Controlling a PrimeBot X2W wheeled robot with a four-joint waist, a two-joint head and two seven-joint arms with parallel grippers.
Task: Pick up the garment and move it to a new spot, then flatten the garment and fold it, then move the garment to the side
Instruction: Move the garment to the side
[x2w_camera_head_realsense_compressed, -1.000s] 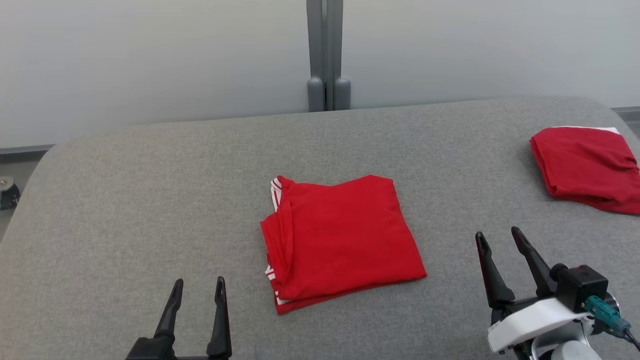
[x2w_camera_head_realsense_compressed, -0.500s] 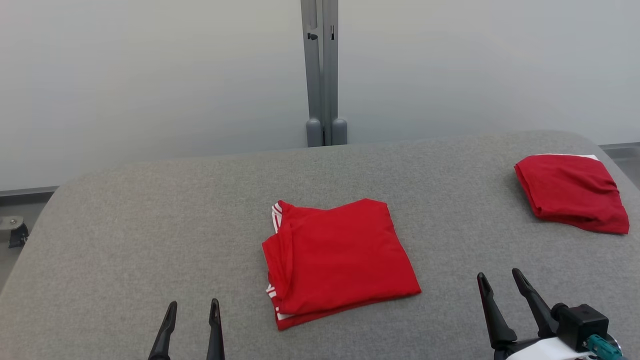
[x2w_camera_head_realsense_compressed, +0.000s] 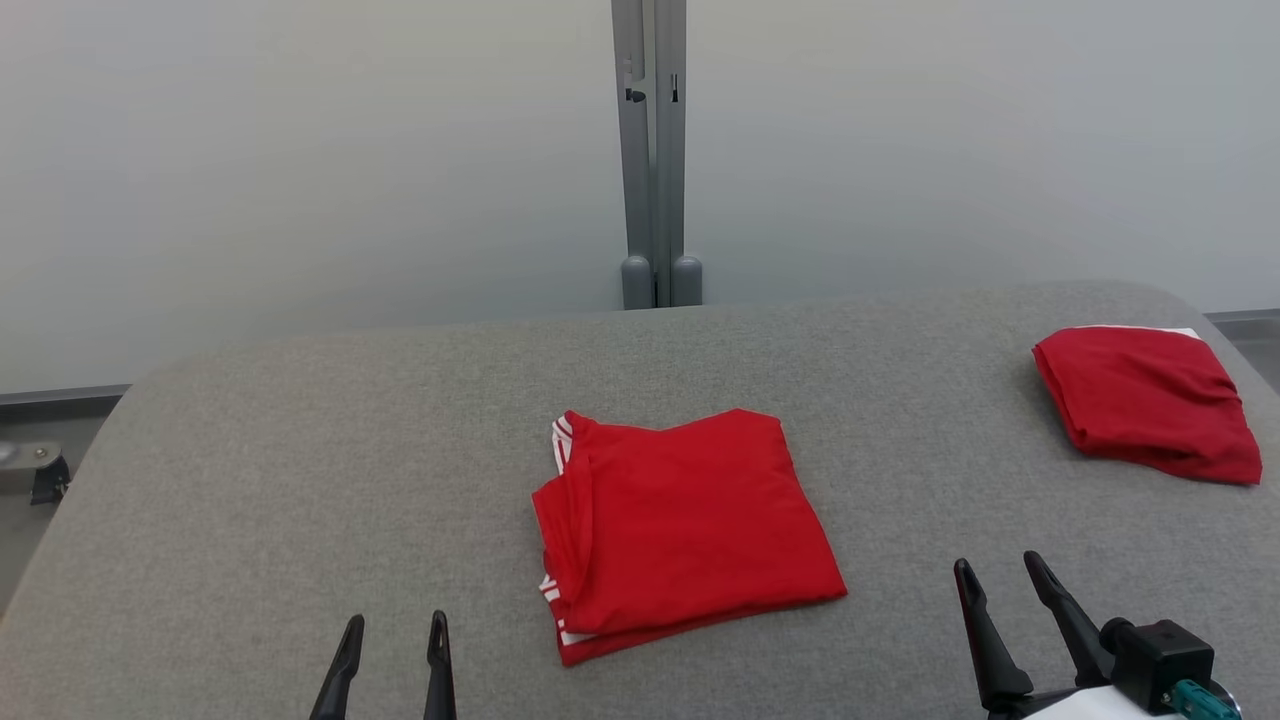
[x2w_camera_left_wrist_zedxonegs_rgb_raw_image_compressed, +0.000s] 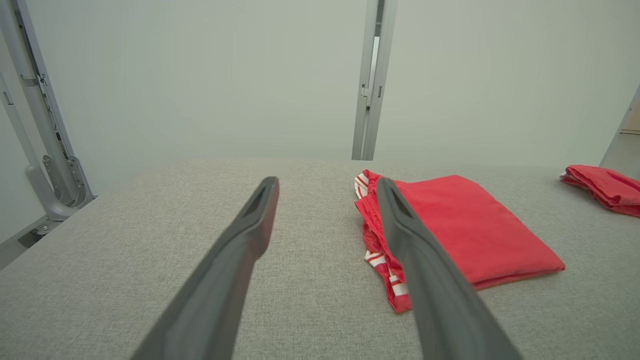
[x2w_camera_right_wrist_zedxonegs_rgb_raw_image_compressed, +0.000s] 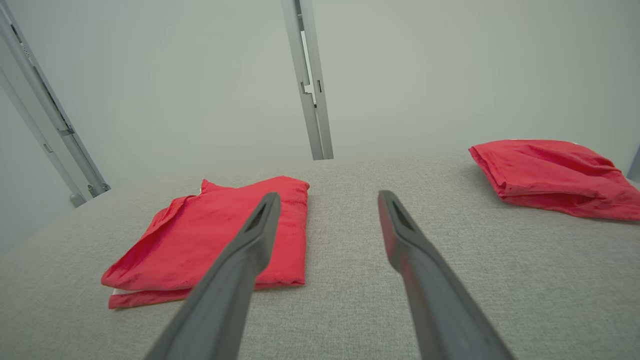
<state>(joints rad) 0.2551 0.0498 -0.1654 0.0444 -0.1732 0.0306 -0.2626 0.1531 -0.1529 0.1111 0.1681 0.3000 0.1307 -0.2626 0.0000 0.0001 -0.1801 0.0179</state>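
Note:
A red garment with white stripes (x2w_camera_head_realsense_compressed: 685, 530) lies folded into a neat square in the middle of the grey table (x2w_camera_head_realsense_compressed: 300, 480); the left wrist view has it (x2w_camera_left_wrist_zedxonegs_rgb_raw_image_compressed: 460, 235) to the right of the fingers, the right wrist view has it (x2w_camera_right_wrist_zedxonegs_rgb_raw_image_compressed: 220, 235) to the left. My left gripper (x2w_camera_head_realsense_compressed: 395, 626) stands open at the lower left, apart from the garment and holding nothing. At the lower right my right gripper (x2w_camera_head_realsense_compressed: 998, 573) is also open and holds nothing.
A second red folded garment (x2w_camera_head_realsense_compressed: 1150, 400) rests at the table's far right edge, also in the right wrist view (x2w_camera_right_wrist_zedxonegs_rgb_raw_image_compressed: 550, 177). A grey post (x2w_camera_head_realsense_compressed: 655, 150) stands behind the table against a pale wall. The table's left edge curves down toward the floor.
The head camera has tilted up, so everything sits lower in the picture. Both grippers show lower in the frame; the garments have not moved on the table.

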